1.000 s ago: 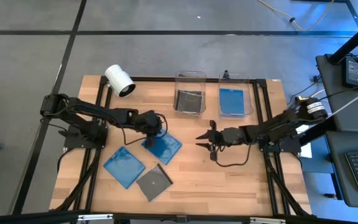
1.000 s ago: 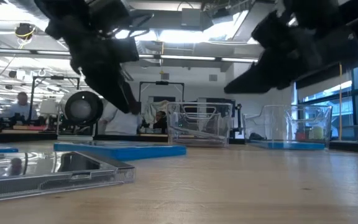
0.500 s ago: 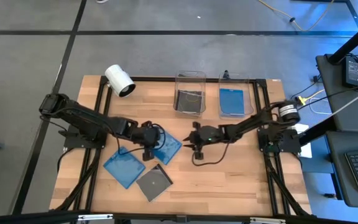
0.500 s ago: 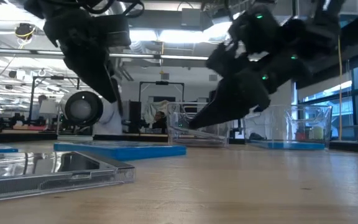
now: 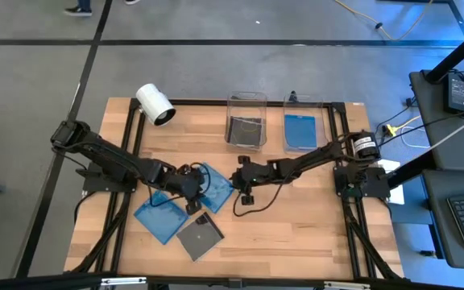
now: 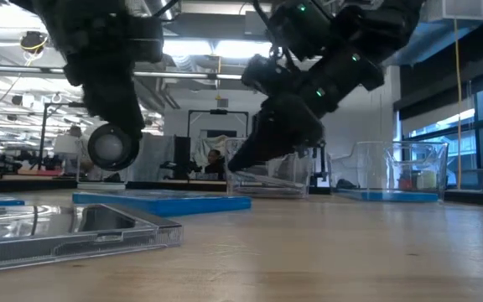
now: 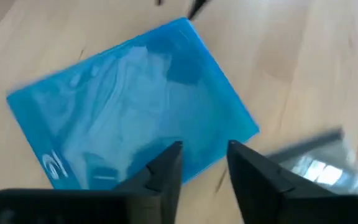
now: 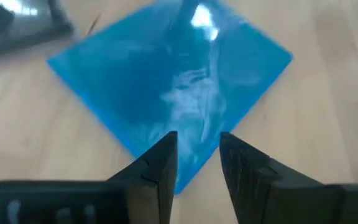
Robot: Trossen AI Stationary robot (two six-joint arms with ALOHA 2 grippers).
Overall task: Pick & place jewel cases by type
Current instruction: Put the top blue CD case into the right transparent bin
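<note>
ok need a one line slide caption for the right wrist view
Right gripper, fingers slightly apart, hovers over a translucent blue jewel case lying flat on the wooden table.

Blue case (image 5: pixel 213 187) partly under left tool (image 5: pixel 190 183).

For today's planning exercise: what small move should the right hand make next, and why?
Probably lower onto the near corner of the blue case. The right hand hovers open over that corner, and the bin already holds a blue one.

From above we looked straight down on the table (image 5: pixel 296 234); the low camera looked level across it. Both wrist cameras looked closely down at one blue case (image 7: pixel 129 106).
</note>
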